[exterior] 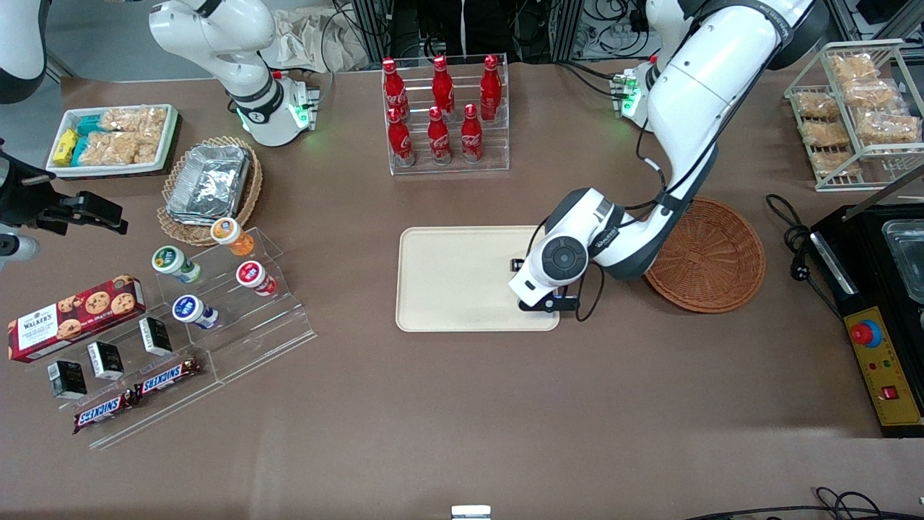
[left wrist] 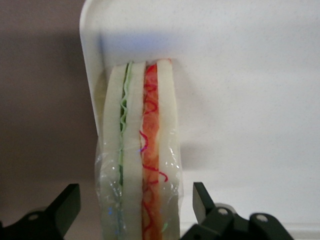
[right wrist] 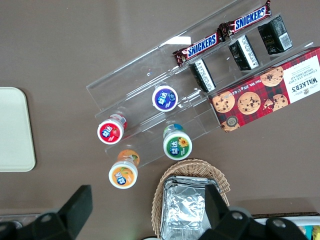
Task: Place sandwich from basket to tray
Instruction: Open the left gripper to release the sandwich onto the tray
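Front view: the gripper (exterior: 517,266) hangs low over the tray (exterior: 447,282), at the edge nearest the basket (exterior: 711,254), which holds nothing. A clear rack holds six red Coca-Cola bottles (exterior: 440,108). Toward the parked arm's end, a tan basket (exterior: 211,189) carries stacked foil containers, a white tray (exterior: 112,141) holds snack packets, and a clear stepped stand (exterior: 216,318) shows four small tubs, black boxes and two Snickers bars (exterior: 137,393). A red Walker's cookie box (exterior: 76,318) lies on the stand's back step.

Left wrist view: the sandwich (left wrist: 140,165), wrapped in clear film, stands on edge on the tray (left wrist: 240,100) by its rim, between the fingers (left wrist: 202,202), which are spread wide and clear of it.

Right wrist view: Snickers bars (right wrist: 220,35) and the Walker's box (right wrist: 267,90) read plainly; the tubs' (right wrist: 165,97) lids carry small writing I cannot read. The foil containers (right wrist: 190,210) sit in their basket.
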`<state>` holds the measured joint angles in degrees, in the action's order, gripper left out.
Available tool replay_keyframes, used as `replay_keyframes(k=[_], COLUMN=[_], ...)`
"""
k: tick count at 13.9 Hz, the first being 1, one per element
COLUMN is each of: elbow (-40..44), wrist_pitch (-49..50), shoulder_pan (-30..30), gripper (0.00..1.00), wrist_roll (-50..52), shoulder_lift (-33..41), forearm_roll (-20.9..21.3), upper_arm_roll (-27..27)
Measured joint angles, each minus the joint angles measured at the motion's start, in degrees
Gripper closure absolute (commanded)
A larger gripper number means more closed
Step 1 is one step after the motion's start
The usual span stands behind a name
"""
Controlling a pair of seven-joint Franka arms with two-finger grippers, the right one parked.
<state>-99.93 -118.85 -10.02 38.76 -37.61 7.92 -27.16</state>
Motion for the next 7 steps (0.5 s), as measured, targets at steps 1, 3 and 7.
replay_keyframes(k=[1,3,7], elbow=[0.4,1.61,2.72], wrist_pitch=[0.46,2.29,5.41], shoulder_pan=[0.05,0.3,4.49], gripper=[0.0,0.0,0.0], wrist_roll=[0.0,0.84,1.66], shoulder_lift=[0.7,3.44,11.86], forearm_roll=[0.02,0.03,0.04], upper_arm_roll=[0.0,0.11,0.41])
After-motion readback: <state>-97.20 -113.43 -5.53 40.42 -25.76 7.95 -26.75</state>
